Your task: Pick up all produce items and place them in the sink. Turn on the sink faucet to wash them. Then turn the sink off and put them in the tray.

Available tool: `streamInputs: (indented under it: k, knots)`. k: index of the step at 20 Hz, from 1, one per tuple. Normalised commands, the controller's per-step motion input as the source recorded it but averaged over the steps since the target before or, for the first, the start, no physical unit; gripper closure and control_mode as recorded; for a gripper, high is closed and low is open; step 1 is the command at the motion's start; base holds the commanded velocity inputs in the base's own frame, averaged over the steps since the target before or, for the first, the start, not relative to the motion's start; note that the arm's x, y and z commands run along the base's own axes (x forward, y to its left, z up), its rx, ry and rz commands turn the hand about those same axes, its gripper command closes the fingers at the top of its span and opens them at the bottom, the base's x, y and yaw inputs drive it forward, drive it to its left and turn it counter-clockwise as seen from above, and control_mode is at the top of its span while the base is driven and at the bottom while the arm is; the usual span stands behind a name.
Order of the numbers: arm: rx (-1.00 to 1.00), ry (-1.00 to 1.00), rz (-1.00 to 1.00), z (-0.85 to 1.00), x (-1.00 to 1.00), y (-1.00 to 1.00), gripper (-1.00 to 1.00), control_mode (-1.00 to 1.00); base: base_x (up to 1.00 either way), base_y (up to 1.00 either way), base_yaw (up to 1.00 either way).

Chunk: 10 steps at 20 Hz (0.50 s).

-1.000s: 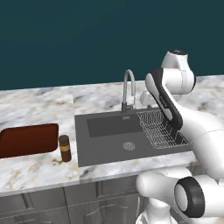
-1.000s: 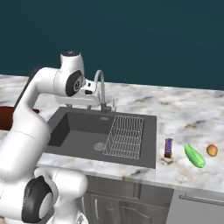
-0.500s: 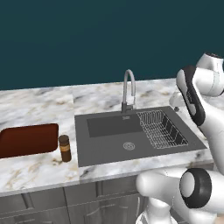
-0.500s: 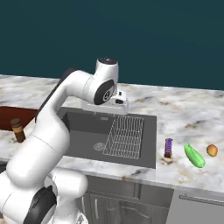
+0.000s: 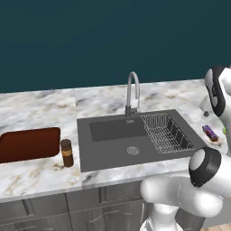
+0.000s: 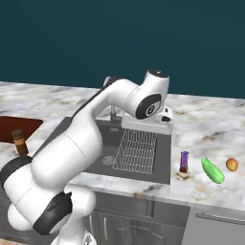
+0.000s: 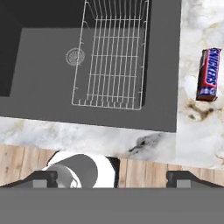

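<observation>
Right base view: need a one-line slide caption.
Arm swung over the sink and wire rack; cucumber, orange fruit and candy bar wait on the counter.

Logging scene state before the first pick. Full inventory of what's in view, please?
sink: 1, dark grey, set in the counter
wire rack: 1, pale metal, in the sink's right part
faucet: 1, grey, behind the sink
tray: 1, reddish-brown, on counter left of sink
jar: 1, brown, between tray and sink
candy bar: 1, purple-red, counter right of sink
cucumber: 1, green, right of the bar
fruit: 1, orange-yellow, right of the cucumber
counter: 1, marbled white
claw: 1, dark tips, open, above the sink's front edge
</observation>
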Motion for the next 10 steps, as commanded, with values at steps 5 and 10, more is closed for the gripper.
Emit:
streamInputs:
  k: [5,10]
  knots:
    - [0.03,0.06,0.00,-0.22,0.00,-1.00,-1.00,-1.00,0.00,0.00,0.00]
    - [0.01,0.04,0.00,-0.25,-0.01,-0.83,-1.00,-1.00,0.00,0.00,0.00]
